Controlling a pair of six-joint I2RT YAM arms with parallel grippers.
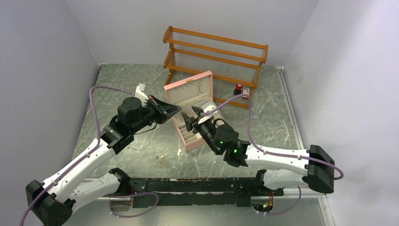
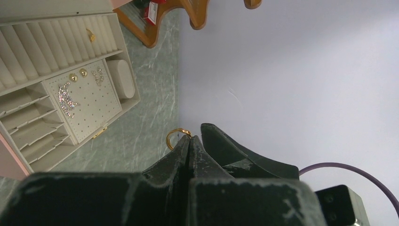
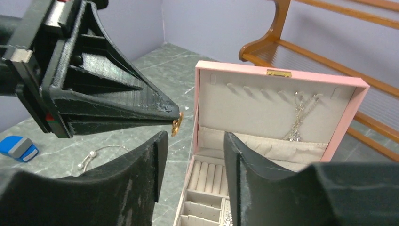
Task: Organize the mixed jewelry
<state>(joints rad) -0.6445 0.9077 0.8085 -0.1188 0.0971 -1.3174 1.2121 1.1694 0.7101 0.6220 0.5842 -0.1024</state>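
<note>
My left gripper (image 2: 189,138) is shut on a small gold ring (image 2: 175,137), pinched at its very tips and held in the air just left of the open pink jewelry box (image 1: 175,89). In the right wrist view the ring (image 3: 177,124) hangs at the left gripper's tip (image 3: 179,114) by the box's left wall (image 3: 195,108). My right gripper (image 3: 194,153) is open and empty above the box's front trays. Two tiny gold rings (image 1: 161,163) lie on the table in front. A thin silvery chain loop (image 3: 101,151) lies on the table to the left.
A wooden rack (image 1: 214,52) stands at the back, with a small red-and-black bottle (image 1: 239,88) beside it. A small blue object (image 3: 19,147) lies at the left. The box holds a silvery necklace (image 3: 299,117), a ring (image 2: 90,34) in its rolls and earrings (image 2: 73,76).
</note>
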